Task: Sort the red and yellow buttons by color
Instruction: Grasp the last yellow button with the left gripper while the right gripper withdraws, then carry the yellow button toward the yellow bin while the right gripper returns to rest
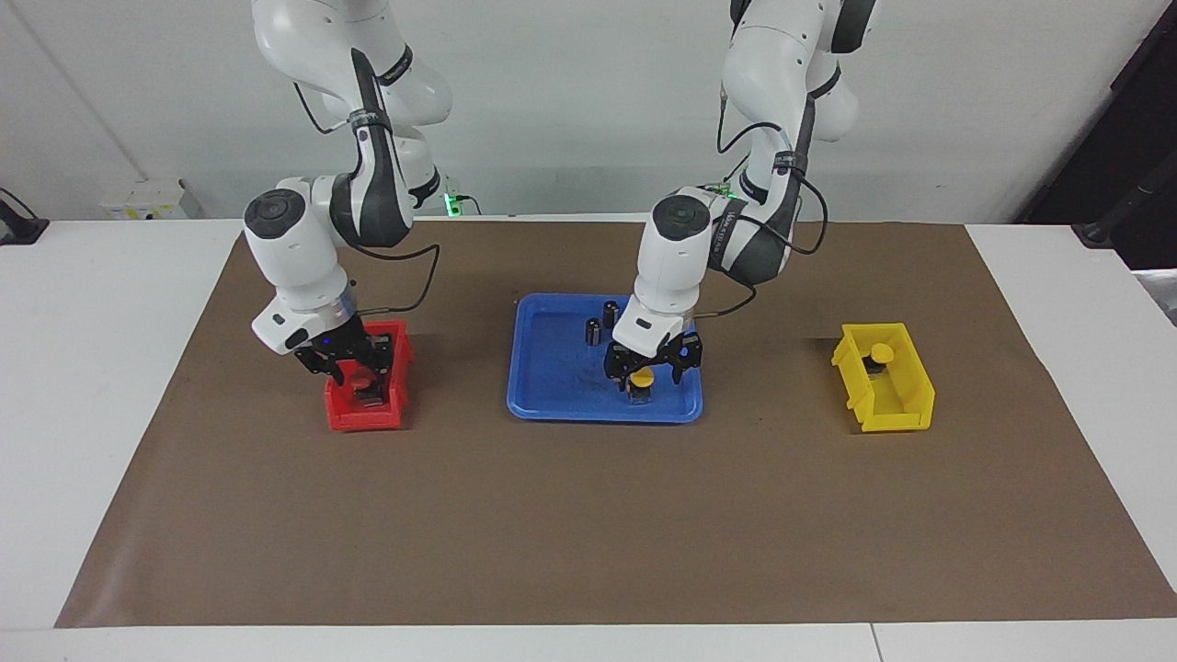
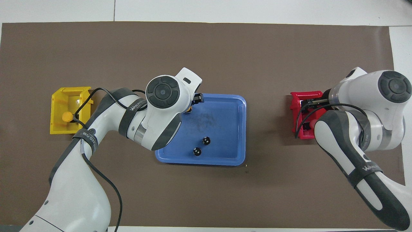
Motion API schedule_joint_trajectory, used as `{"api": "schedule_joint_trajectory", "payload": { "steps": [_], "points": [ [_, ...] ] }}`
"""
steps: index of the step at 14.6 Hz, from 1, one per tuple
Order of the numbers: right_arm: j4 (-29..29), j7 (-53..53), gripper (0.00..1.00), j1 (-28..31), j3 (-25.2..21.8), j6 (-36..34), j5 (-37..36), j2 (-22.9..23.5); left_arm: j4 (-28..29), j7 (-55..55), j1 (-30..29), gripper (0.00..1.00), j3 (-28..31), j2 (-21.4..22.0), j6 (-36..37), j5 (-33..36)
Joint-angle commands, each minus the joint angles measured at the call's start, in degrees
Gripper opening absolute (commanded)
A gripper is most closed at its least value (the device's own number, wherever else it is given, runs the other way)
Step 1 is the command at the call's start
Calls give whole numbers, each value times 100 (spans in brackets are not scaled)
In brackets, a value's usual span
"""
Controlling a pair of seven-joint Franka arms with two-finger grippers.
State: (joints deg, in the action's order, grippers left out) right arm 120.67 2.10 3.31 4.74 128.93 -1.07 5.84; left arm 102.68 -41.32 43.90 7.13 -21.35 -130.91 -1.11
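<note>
A yellow button [image 1: 643, 377] stands in the blue tray [image 1: 552, 405], in the part farthest from the robots. My left gripper [image 1: 644, 372] is down over it, open, with a finger on each side of the cap. In the overhead view the left wrist hides most of that button. A second yellow button [image 1: 881, 352] sits in the yellow bin [image 1: 906, 405], also seen from overhead [image 2: 67, 116]. My right gripper [image 1: 354, 368] is low inside the red bin [image 1: 363, 418], with a red button [image 1: 361, 376] under it. That red cap is hidden from overhead. The other red button shows from overhead.
Two small black cylinders [image 1: 594, 331] [image 1: 611, 313] stand in the tray nearer to the robots than the yellow button; they also show from overhead [image 2: 206, 140] [image 2: 197, 151]. A brown mat [image 1: 588, 533] covers the table.
</note>
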Motion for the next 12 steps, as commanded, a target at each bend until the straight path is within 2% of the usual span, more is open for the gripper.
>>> {"api": "schedule_joint_trajectory", "payload": {
  "steps": [1, 2, 3, 6, 9, 12],
  "points": [
    [-656, 194, 99, 82, 54, -936, 116, -92, 6, -227, 66, 13, 69, -53, -128, 59],
    [-894, 177, 99, 82, 54, -1323, 116, -136, 6, -218, 66, 4, 60, -106, -172, 50],
    [-1079, 168, 99, 73, 54, -1605, 116, -162, 6, -227, 66, 2, 69, -115, -189, 50],
    [-1343, 168, 99, 56, 54, -2116, 116, -425, -177, -236, 57, 2, 78, -106, -6, -11],
    [-1519, 159, 100, 56, 54, -2678, 116, -803, -880, -131, -109, 2, 139, 7, 1178, -91],
    [-2290, 168, 100, 134, 1, -3608, 116, -804, -916, 324, -495, 2, 157, 411, 1637, -91]
  ]
}}
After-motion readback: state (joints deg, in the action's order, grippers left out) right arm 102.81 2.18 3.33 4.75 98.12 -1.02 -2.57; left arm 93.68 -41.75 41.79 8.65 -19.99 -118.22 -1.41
